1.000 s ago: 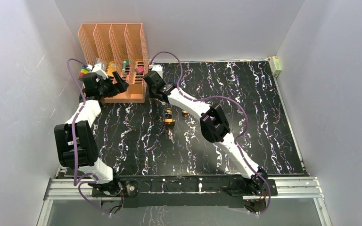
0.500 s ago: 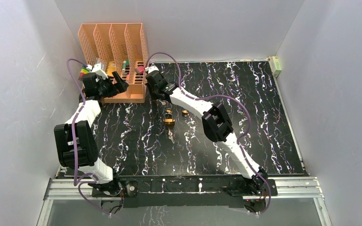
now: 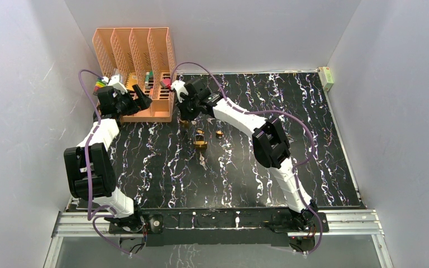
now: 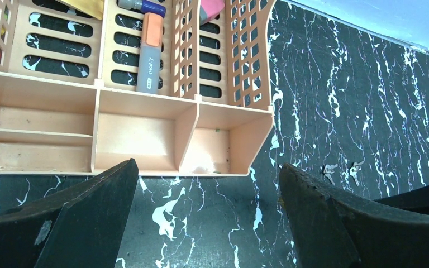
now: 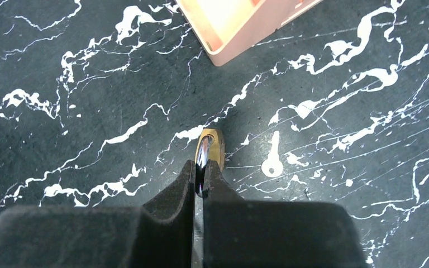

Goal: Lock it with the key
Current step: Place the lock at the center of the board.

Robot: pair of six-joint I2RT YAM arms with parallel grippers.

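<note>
Now that the right gripper (image 5: 200, 167) has pinched shut, the small brass padlock (image 5: 211, 146) is caught by its shiny shackle between the two fingers, its body poking out past the tips. A second ago those jaws stood partly apart over much the same spot. The padlock sits just off the near right corner of the orange organizer (image 5: 246, 22), and I cannot tell whether its body is clear of the marbled table (image 5: 61, 139). Over that second the right arm has also swung its elbow outward and turned the wrist. A second padlock (image 3: 200, 143) lies nearby toward the arms, with what looks like a key (image 3: 203, 161) just on its near side, untouched. The left gripper (image 4: 205, 178) hangs wide apart before the organizer's front trays, holding nothing, unchanged. My reading is that the lock is now secured, so fetching the key comes next, likely work for the idle left arm.
</note>
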